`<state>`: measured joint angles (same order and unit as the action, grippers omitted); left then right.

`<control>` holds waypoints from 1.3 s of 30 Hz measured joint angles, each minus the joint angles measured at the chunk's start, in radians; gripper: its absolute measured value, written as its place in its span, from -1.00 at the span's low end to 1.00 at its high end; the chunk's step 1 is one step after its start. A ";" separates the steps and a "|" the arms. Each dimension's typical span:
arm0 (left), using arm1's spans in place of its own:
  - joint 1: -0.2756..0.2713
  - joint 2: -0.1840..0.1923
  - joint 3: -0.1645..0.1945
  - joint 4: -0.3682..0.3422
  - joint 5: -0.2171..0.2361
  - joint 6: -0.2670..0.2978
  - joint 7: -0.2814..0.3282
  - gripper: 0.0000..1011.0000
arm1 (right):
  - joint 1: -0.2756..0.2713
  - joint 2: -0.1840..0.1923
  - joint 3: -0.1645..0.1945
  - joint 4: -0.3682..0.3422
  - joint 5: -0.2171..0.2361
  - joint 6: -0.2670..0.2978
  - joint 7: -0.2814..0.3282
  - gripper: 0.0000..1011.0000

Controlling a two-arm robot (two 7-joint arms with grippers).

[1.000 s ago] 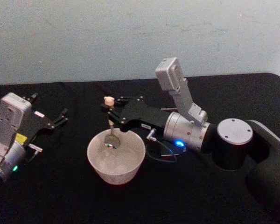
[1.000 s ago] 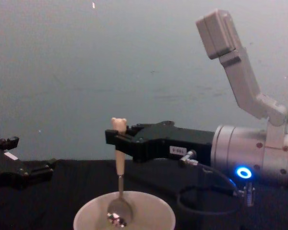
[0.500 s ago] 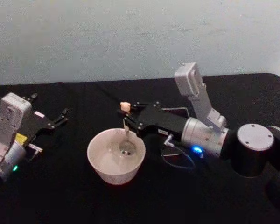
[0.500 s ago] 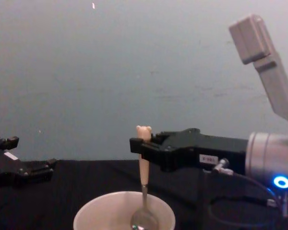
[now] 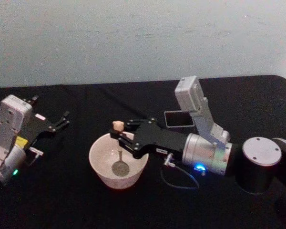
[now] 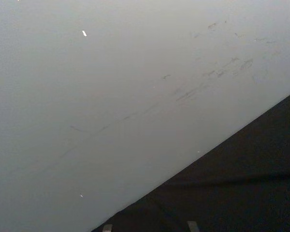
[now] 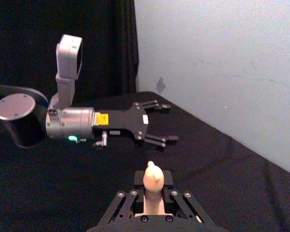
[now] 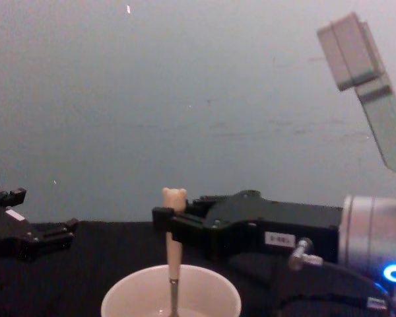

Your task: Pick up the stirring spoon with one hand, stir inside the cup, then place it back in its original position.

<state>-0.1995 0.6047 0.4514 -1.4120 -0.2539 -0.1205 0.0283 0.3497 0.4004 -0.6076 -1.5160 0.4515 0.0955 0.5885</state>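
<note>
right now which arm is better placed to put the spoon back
Right. The right gripper holds the spoon upright in the cup, and the holder lies just behind that arm. The left gripper sits open far off to the left.

The head view looks forward and down from high up onto the black table (image 5: 62, 200), far enough back to take in both arms, the cup (image 5: 101, 172) at mid-table and the pale wall (image 5: 133, 38) behind. The chest view sits lower and nearer, facing across the table toward the wall. Both share the cup, the stirring spoon (image 8: 173, 246), the right gripper (image 8: 168, 221) and, at the left edge, the left gripper (image 8: 36, 212). The right wrist view looks out along its own gripper, close behind the spoon's bear head, toward the left gripper across the table. The left wrist view faces the wall at a tilt, with a wedge of table in one corner.
</note>
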 joint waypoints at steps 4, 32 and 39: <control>0.000 0.000 0.000 0.000 0.000 0.000 0.000 0.98 | 0.015 -0.021 -0.010 0.013 0.000 0.001 -0.011 -0.58; 0.000 0.000 0.000 0.000 0.000 0.000 0.000 0.98 | 0.062 -0.066 0.017 0.091 -0.011 0.013 -0.061 -0.58; 0.000 0.000 0.000 0.000 0.000 0.000 0.000 0.98 | 0.056 -0.058 0.025 0.078 0.003 0.017 -0.058 -0.58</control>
<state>-0.1996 0.6047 0.4514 -1.4120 -0.2539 -0.1205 0.0283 0.4056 0.3421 -0.5829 -1.4384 0.4545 0.1128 0.5303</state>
